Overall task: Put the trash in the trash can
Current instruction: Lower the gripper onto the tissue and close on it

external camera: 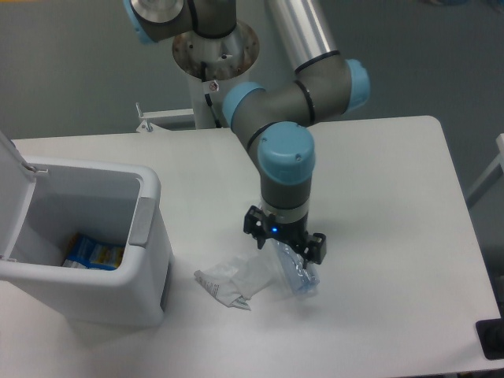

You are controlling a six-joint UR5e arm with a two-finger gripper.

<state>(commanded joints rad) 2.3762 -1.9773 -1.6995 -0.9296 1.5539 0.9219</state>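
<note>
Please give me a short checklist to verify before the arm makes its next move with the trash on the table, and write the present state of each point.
1. Lid of the large white rectangular plastic trash can is up and the mouth is open: ok.
2. Two-finger gripper is directly above the clear plastic bottle: ok.
3. Fingers are firmly closed on the bottle: cannot tell, the arm's wrist hides them.
4. Crumpled white paper wrapper is clear of the bottle: not ok, the two appear to touch or overlap.
5. Room inside the can: ok, only a blue-and-yellow packet lies at the bottom.
6. Table path from the bottle to the can is free: ok.
</note>
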